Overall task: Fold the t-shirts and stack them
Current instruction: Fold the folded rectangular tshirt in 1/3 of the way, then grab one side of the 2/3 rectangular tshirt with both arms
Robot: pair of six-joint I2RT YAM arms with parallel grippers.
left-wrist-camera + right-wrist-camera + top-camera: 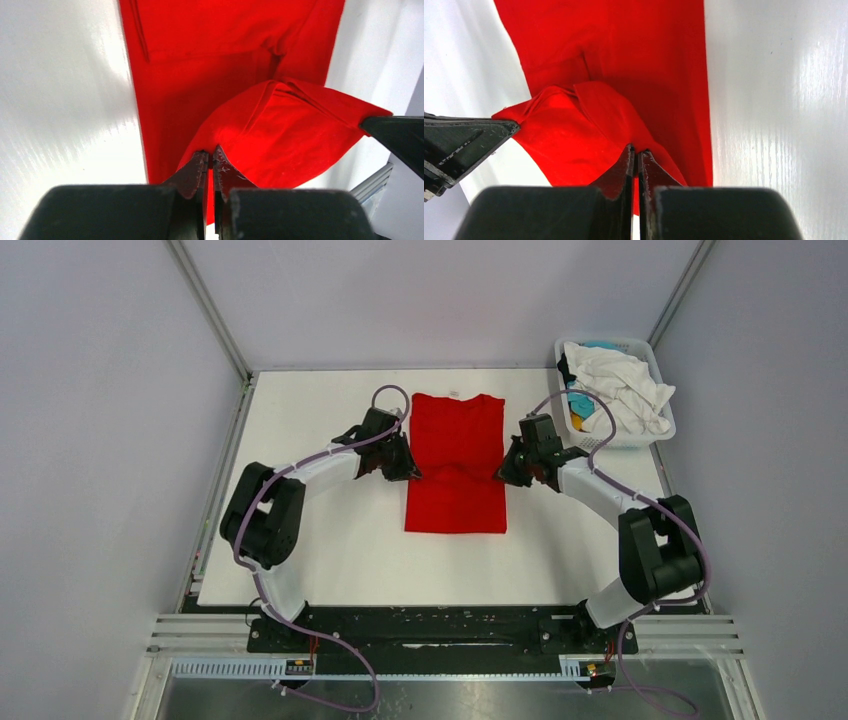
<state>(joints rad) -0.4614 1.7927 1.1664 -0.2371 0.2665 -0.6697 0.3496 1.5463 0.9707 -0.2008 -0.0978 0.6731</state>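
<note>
Red t-shirt (455,440) at the middle of the white table (320,540), collar toward the far edge. Left gripper (412,473) and right gripper (500,475) are each clamped on a hem corner, holding the hem raised over the shirt's middle. White and turquoise t-shirts (620,390) fill the basket (612,440) at far right.

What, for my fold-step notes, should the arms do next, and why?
Probably carry the raised hem toward the far end, then lower it: the left end effector and right end effector are shut on the lifted edge of the red t-shirt, about halfway up.
</note>
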